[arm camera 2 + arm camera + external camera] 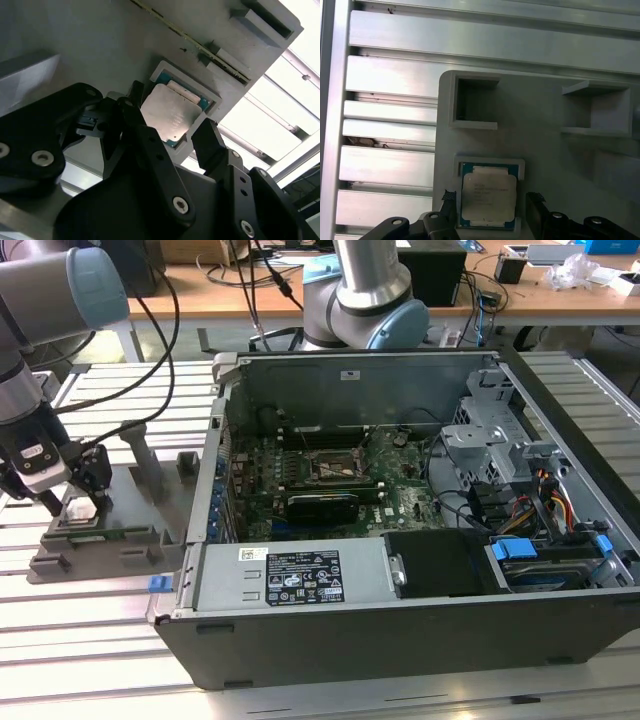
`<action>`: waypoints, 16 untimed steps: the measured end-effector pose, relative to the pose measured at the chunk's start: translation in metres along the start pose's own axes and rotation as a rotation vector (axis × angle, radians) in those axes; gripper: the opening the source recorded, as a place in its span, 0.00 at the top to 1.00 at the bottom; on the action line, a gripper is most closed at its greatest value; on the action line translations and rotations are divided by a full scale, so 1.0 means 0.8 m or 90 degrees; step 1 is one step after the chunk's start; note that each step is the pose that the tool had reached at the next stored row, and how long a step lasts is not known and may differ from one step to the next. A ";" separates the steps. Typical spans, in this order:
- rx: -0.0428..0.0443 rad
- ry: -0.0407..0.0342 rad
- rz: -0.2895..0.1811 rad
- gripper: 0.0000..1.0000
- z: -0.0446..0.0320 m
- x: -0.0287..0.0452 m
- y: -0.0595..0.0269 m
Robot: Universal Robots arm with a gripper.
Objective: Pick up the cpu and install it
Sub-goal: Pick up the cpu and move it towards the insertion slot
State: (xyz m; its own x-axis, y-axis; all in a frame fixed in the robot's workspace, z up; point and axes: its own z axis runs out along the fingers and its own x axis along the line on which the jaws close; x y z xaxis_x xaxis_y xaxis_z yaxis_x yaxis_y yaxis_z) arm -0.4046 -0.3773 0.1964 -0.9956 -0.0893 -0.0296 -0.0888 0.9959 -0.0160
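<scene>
1. Step in hand: grasping the cpu. The black two-finger gripper (pixel 490 202) hangs low over the grey moulded plastic fixture (pixel 545 150), which lies on the slatted aluminium table (pixel 100 640) at the exterior view's left, beside the case.
2. Location of the task's thing: the cpu (pixel 487 195), a small flat square chip with a silvery-grey metal top, lies flat in a shallow square recess of the fixture.
3. Gripper state: the jaws are spread wider than the chip, with one finger (pixel 207 142) on each side of it. In the first wrist view a gap shows between each finger and the chip edge, so nothing is held.
4. Doing it well, as a judgement:
   - Keep the fingers centred on two opposite edges.
   - Close on the chip's rim rather than on the raised recess wall, which looks close to one finger.
   - Keep the chip level, since it is thin and offers little grip height.
5. Fixture contents: besides the cpu, a long narrow green circuit strip (pixel 105 534) sits in a slot. Two rectangular pockets (pixel 475 107) show bare grey walls.
6. The open grey metal computer case (pixel 400 640) holds a green motherboard with the black square socket frame (pixel 335 466), a metal drive cage (pixel 480 440) and bundled cables (pixel 550 490).
</scene>
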 end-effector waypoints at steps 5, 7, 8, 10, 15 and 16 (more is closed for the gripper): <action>-0.0013 -0.0001 0.000 0.34 0.0045 0.0008 0.001; -0.0014 -0.0001 0.000 0.34 0.0058 0.0007 0.002; -0.0014 -0.0001 0.000 0.34 0.0065 0.0008 0.002; -0.0014 -0.0001 0.000 0.34 0.0095 0.0008 0.003; -0.0014 -0.0001 0.000 0.34 0.0100 0.0008 0.003; -0.0014 0.0000 0.000 0.35 0.0099 0.0009 0.003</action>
State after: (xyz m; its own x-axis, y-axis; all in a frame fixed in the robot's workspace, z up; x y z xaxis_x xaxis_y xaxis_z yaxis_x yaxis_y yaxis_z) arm -0.4053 -0.3751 0.1884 -0.9956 -0.0891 -0.0297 -0.0887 0.9960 -0.0138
